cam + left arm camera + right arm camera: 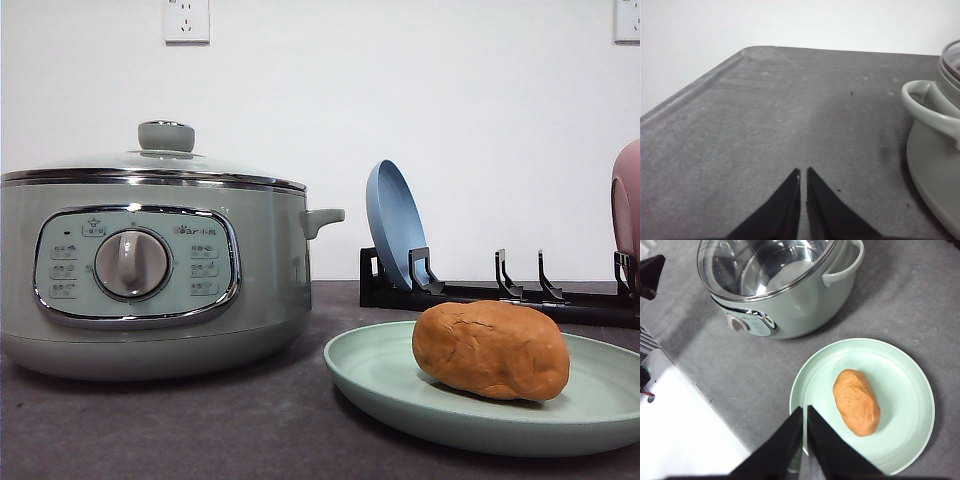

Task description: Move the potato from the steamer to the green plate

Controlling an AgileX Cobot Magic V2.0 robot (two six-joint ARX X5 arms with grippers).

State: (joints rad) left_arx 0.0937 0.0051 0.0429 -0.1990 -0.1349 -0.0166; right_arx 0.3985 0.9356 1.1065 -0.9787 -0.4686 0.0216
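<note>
The orange-brown potato lies on the pale green plate, a little off its middle. Beside the plate stands the sage-green steamer with its glass lid on; its side handle shows in the left wrist view. My right gripper is shut with nothing in it, held high above the plate's rim. My left gripper is shut and empty too, low over bare grey table beside the steamer.
A black dish rack at the back right holds an upright blue plate and a pink plate at the frame edge. The grey table ends in a rounded corner by the white wall. A white surface borders the table.
</note>
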